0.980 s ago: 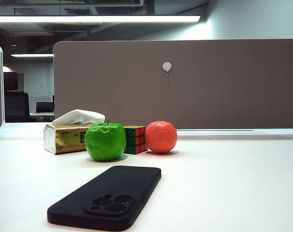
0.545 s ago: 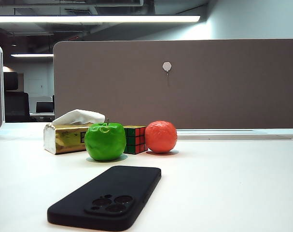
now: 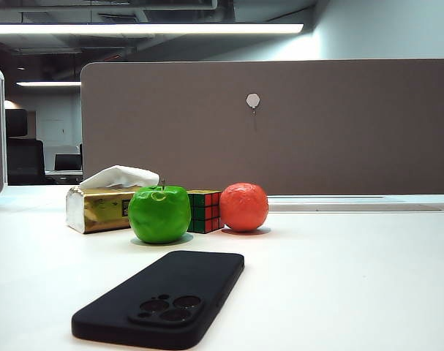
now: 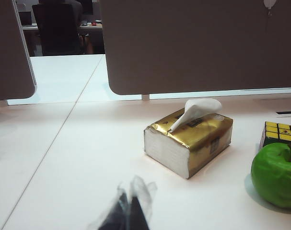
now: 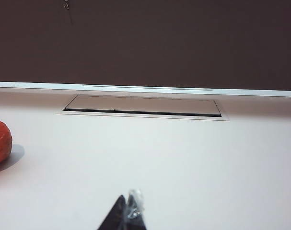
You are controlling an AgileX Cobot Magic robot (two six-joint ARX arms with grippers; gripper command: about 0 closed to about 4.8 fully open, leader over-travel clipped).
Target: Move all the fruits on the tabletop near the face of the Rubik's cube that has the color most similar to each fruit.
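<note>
Beside cube [image 3: 205, 210]: glossy green apple [image 3: 159, 213]

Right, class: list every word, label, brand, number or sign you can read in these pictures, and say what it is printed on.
None can be read.
Gold tissue pack: a small dark label on its side, too blurred to read.
Black phone, Rubik's cube, green apple, orange: no text visible.
</note>
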